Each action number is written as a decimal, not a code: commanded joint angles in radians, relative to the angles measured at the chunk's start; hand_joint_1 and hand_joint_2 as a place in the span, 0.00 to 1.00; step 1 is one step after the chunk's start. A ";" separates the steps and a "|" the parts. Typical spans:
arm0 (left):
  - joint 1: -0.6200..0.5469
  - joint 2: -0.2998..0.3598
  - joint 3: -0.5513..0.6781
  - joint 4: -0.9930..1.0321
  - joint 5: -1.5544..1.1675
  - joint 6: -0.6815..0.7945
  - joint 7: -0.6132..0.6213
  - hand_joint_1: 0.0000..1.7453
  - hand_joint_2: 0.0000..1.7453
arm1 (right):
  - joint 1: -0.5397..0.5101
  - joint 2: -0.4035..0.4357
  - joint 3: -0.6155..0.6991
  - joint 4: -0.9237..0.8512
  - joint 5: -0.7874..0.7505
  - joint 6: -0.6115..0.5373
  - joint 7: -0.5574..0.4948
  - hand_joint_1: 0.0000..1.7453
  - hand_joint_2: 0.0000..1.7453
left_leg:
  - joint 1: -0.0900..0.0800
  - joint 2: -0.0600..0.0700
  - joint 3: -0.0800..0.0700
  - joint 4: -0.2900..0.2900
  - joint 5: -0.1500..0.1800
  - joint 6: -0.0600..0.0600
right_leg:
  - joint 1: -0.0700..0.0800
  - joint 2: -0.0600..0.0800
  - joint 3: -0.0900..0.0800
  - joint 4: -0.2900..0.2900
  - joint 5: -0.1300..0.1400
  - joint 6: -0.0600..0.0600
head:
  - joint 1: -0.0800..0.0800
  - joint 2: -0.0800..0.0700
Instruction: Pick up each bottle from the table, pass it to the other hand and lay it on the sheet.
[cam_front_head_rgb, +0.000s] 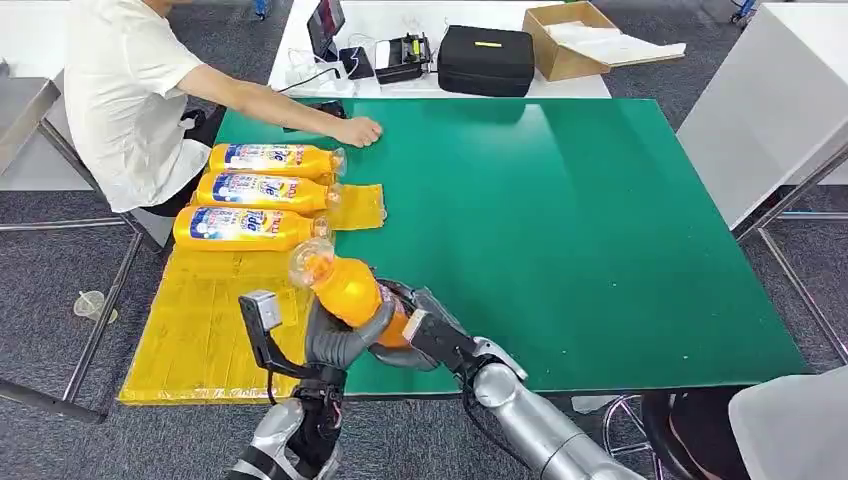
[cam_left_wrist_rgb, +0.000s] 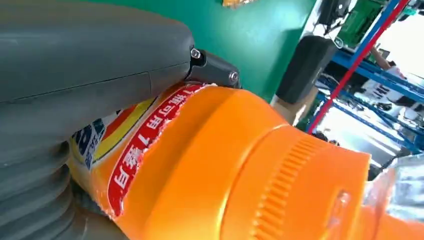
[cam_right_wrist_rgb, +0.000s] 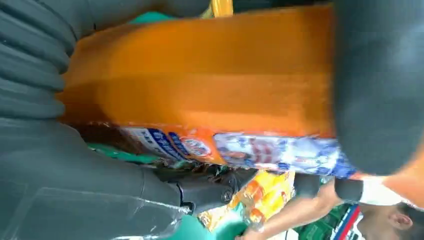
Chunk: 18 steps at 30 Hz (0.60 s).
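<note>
Low in the centre of the head view, both hands grip one orange bottle (cam_front_head_rgb: 345, 288): left hand (cam_front_head_rgb: 335, 340) wrapped round its middle, right hand (cam_front_head_rgb: 425, 330) on its base. Its cap points up-left toward the yellow sheet (cam_front_head_rgb: 205, 330), just beside it.

A broad green matte tabletop (cam_front_head_rgb: 600, 230) carries a crinkled yellow plastic sheet (cam_front_head_rgb: 200, 320) along its left edge, the sheet hanging a little past the near left corner. Three orange bottles with blue-and-white labels (cam_front_head_rgb: 262, 192) lie side by side on the sheet's far part. A person's hand (cam_front_head_rgb: 358, 131) rests on the tabletop just beyond them.
</note>
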<state>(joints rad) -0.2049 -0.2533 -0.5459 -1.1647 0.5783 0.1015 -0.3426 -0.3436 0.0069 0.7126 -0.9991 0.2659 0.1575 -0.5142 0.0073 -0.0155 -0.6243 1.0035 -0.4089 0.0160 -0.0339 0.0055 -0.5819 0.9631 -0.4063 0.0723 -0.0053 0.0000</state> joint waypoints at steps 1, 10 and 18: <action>0.005 0.048 -0.019 -0.036 -0.057 0.040 -0.021 1.00 1.00 | 0.051 -0.024 -0.001 -0.002 0.025 -0.105 -0.023 0.00 1.00 | 0.001 0.002 0.004 0.000 -0.002 -0.001 | 0.002 0.000 0.005 -0.001 -0.002 -0.005 | 0.000 0.000; 0.039 0.070 0.034 -0.065 -0.240 0.152 -0.081 1.00 1.00 | 0.235 -0.086 -0.174 -0.130 0.157 -0.307 -0.025 0.00 1.00 | 0.000 -0.002 0.000 0.000 -0.001 0.000 | 0.001 -0.004 0.001 -0.001 -0.001 -0.002 | 0.000 0.000; 0.040 0.070 0.035 -0.065 -0.286 0.191 -0.092 1.00 1.00 | 0.248 -0.071 -0.207 -0.133 0.178 -0.352 0.002 0.00 1.00 | 0.001 0.000 0.002 0.000 -0.002 -0.001 | 0.002 -0.003 0.002 0.000 -0.002 -0.005 | 0.000 0.000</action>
<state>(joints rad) -0.1496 -0.2132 -0.5184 -1.2360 0.3346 0.2514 -0.4242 -0.1167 -0.0534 0.5665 -1.1143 0.4276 -0.1488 -0.5398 0.0072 -0.0167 -0.6270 1.0035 -0.4089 0.0160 -0.0339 0.0034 -0.5848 0.9629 -0.4066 0.0722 -0.0053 0.0000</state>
